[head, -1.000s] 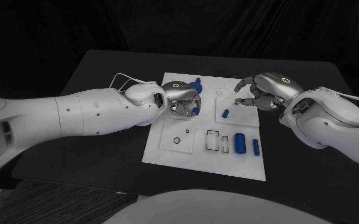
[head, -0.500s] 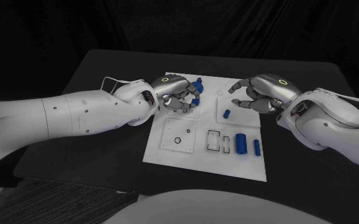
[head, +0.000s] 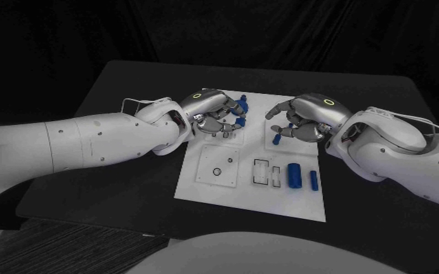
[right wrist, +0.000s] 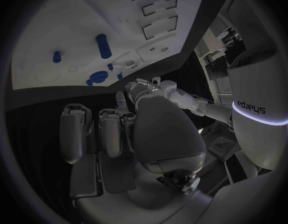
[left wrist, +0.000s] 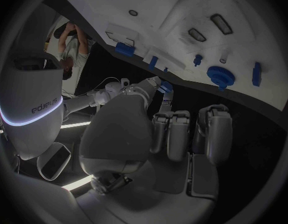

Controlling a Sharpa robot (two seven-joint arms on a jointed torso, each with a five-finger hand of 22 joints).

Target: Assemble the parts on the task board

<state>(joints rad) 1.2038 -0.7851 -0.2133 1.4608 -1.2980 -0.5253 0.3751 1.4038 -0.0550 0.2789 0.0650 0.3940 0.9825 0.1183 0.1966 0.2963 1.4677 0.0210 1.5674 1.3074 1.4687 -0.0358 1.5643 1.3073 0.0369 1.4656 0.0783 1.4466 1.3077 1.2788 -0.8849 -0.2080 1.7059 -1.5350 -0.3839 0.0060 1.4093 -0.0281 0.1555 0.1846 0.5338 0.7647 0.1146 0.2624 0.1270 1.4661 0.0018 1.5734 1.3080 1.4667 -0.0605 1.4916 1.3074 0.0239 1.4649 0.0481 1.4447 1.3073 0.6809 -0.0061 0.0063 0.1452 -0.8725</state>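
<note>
the white task board (head: 252,185) lies flat in the middle of the black tabletop (head: 119,96). both hands hang over its far half.

the left hand (head: 212,114) is over the far left part of the board. its fingers are curled in, right by a round blue part (head: 240,107) that sits near the far edge — i cannot tell if it is touching that part. in the left wrist view the fingers (left wrist: 171,132) are bent in toward the palm, with a small blue block seen between the thumb and a fingertip.

the right hand (head: 306,118) is over the far right part of the board. its fingers are curled downward, just above a small blue peg (head: 276,139) that stands on the board — i cannot tell if they touch it. in the right wrist view the fingers (right wrist: 113,129) are curled in with nothing in them.

near the front right of the board lie a fat blue cylinder (head: 294,174) and a thin blue bar (head: 313,180), side by side and apart from both hands. next to them are two small slots (head: 267,172), and a small ring mark (head: 216,172) is on the left square.
</note>
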